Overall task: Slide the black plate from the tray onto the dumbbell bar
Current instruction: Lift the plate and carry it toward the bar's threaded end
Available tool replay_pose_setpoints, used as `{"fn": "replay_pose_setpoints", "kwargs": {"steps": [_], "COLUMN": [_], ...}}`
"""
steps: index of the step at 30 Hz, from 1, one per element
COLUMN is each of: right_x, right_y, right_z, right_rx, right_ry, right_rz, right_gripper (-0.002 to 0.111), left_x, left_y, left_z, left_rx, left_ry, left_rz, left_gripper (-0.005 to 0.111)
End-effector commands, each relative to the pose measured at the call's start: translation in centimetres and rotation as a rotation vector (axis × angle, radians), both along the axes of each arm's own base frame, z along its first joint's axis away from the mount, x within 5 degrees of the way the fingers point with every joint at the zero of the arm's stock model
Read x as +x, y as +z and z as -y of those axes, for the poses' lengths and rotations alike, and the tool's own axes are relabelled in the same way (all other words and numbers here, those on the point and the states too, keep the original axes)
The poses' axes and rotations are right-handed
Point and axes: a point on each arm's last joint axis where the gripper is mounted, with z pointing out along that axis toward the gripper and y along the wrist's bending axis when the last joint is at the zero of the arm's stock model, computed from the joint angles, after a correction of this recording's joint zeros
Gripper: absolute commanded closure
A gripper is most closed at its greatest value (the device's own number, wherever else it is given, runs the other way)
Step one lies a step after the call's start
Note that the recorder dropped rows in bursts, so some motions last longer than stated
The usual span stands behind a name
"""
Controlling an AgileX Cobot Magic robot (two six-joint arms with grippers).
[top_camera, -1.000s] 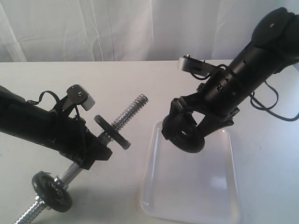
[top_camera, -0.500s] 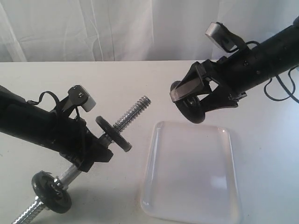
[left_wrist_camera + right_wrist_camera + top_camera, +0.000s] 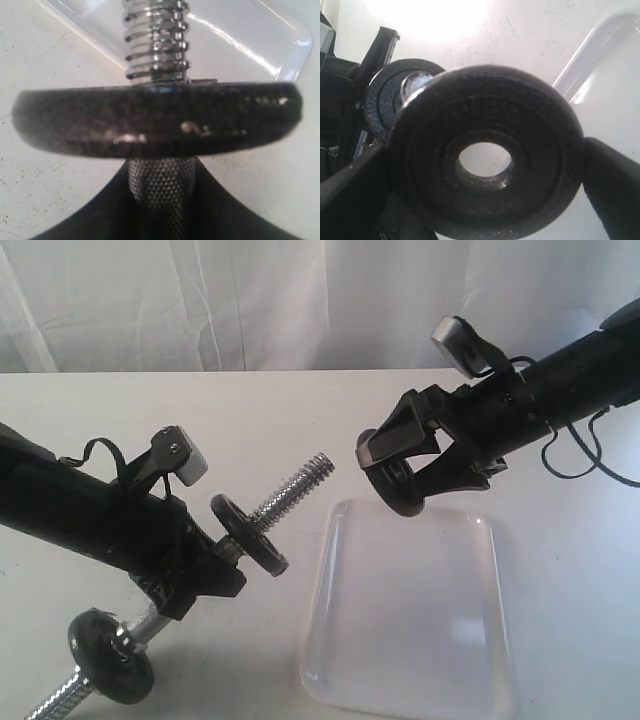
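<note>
Plate (in right gripper) now nearer dumbbell bar tip.

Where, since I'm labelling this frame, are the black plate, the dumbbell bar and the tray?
black plate [image 3: 540, 165], right wrist view, flat face beside the hole.
dumbbell bar [image 3: 295, 490], exterior view, free threaded end.
tray [image 3: 400, 620], exterior view, bare floor.

dumbbell bar: lower end cut off | middle hidden inside left tool
</note>
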Motion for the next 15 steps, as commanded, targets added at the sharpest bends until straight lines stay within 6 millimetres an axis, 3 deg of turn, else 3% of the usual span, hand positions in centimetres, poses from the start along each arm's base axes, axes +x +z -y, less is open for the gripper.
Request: {"fn": "replay_pose_setpoints", "kwargs": {"steps": [1,8,15], "right_x": [0.7,1.5,1.4], "right_y": [1.4,2.7,2.7], "right_z": [-0.2,-0.3,-0.3], "right_rx": [0.098,0.109,0.112], "right_ry": [-0.028,-0.057,-0.083], "right_rz": [0.026,0.031,-0.014], "right_gripper": [0.108,0.108,0.108], "left_x": [-0.5,-0.6,-0.6], "left_y": [2.6,2.6,2.6], "left_z": [0.7,0.7,0.7], "left_rx": [-0.127,-0.133,-0.133], "left_ry": [-0.052,-0.068,-0.075], "left_rz": [0.023,0.035,0.044], "left_gripper": [0.107,0.107,0.107]}}
